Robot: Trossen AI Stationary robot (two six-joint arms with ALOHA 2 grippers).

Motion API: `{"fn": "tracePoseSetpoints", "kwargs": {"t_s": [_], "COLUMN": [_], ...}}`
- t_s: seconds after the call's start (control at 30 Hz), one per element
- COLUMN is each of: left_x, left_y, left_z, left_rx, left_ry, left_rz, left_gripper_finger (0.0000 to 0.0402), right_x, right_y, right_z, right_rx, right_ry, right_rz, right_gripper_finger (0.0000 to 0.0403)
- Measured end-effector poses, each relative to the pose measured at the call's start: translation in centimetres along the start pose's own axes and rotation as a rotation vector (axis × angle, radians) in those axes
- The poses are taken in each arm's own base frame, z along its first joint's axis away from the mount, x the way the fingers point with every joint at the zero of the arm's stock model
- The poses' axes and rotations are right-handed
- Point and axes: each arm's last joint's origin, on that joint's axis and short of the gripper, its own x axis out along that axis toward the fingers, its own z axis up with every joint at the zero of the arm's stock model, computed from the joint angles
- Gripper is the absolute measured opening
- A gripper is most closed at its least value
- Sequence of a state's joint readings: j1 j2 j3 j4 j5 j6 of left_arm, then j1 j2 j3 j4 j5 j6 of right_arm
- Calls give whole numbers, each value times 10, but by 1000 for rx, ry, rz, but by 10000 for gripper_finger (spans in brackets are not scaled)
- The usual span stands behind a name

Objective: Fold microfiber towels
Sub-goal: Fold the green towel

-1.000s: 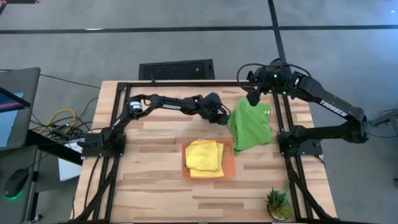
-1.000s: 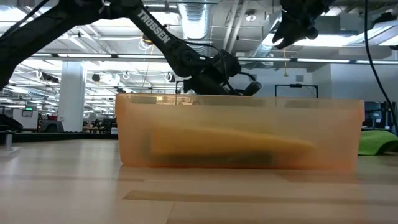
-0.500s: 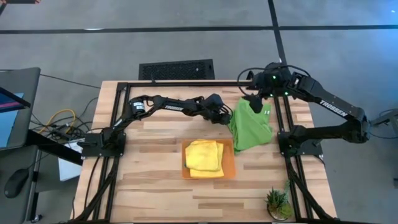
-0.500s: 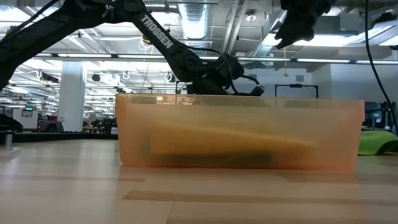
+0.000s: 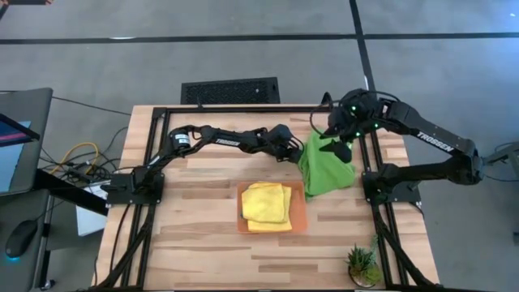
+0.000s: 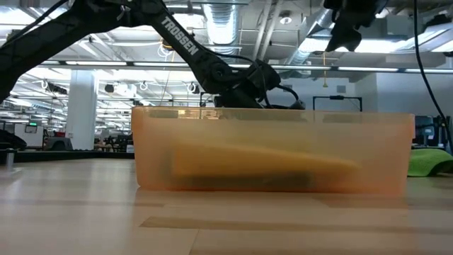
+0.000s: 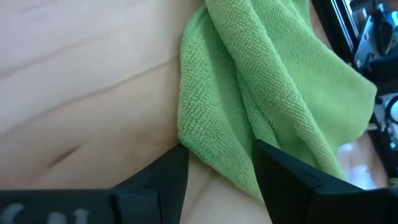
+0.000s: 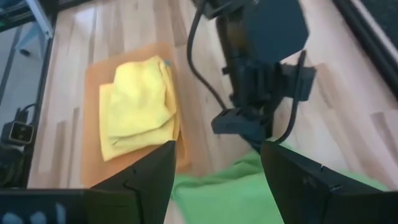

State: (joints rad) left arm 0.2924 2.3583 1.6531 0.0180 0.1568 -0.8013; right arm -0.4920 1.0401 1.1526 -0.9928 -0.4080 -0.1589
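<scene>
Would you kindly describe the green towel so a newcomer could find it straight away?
Start at the orange tray in the middle of the wooden table. Beyond its far right corner, between the two grippers, lies the green towel. It is crumpled and lime green, while the towels in the tray are yellow and folded.

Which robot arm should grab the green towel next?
Probably the left. Its gripper is open, down at the green towel's edge, with the cloth between its fingers. The right gripper is open too, above the towel.
</scene>
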Motion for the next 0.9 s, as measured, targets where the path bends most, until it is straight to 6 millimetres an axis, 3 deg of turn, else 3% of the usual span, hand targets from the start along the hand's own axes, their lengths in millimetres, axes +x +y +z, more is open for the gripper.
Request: {"fn": "tracePoseSetpoints", "kwargs": {"t_s": [0.13, 0.37, 0.67, 0.9], "left_x": [1, 1, -8, -53], "left_y": [1, 3, 3, -11], "left_z": [1, 3, 16, 42], "left_rx": [53, 138, 125, 256], "left_ry": [-22, -51, -8, -1], "left_rz": [18, 35, -75, -54], "left_gripper_finger": [136, 13, 1, 0], "right_x": [1, 1, 1, 0], "right_y": [2, 2, 2, 1], "right_z": [0, 0, -3, -8], "right_rx": [-7, -9, -4, -14], "right_ry": [5, 5, 37, 100], "right_rz": [9, 9, -8, -77], "right_gripper_finger": [260, 260, 260, 260]}}
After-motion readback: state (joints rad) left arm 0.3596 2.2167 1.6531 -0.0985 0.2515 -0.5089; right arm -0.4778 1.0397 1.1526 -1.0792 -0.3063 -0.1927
